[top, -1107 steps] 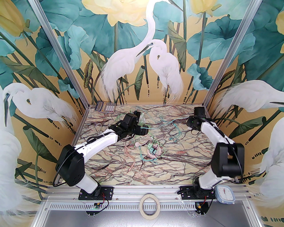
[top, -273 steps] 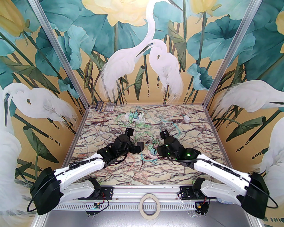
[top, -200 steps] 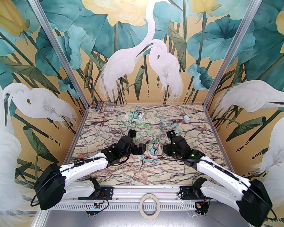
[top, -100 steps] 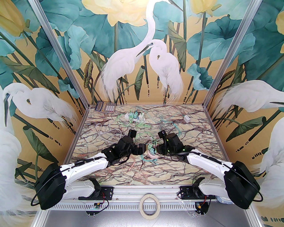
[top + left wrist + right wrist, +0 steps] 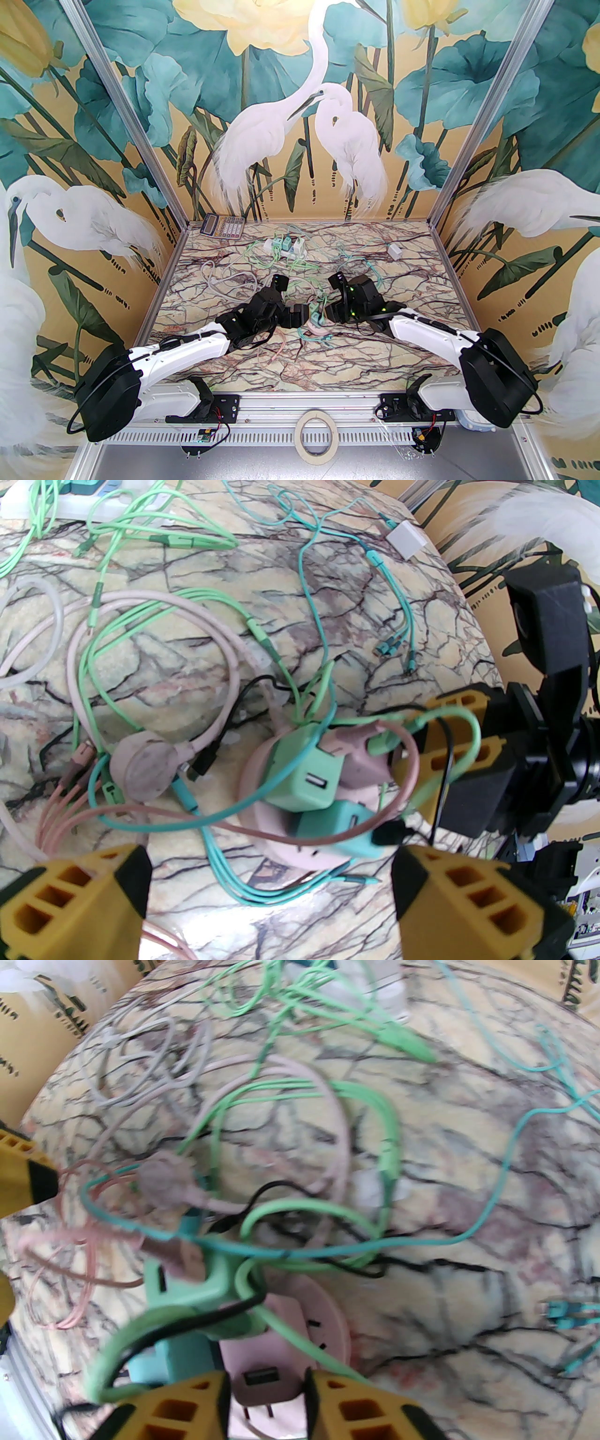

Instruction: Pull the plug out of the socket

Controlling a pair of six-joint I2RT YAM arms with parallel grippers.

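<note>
Marble table (image 5: 375,365): your right claw (image 5: 266,1378) pinches the pink plug (image 5: 261,1393), prongs still in the socket (image 5: 330,1321); left claw (image 5: 267,859) gapes wide, empty.

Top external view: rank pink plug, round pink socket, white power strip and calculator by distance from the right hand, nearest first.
1. pink plug: between the fingers of the right hand.
2. round pink socket: right beside the hand, mid-table.
3. white power strip: far side, left of centre.
4. calculator: far left corner.

right pincer (image 5: 265,1393) swung in to socket (image 5: 330,1321), now clamped on pink plug (image 5: 260,1377)
</note>
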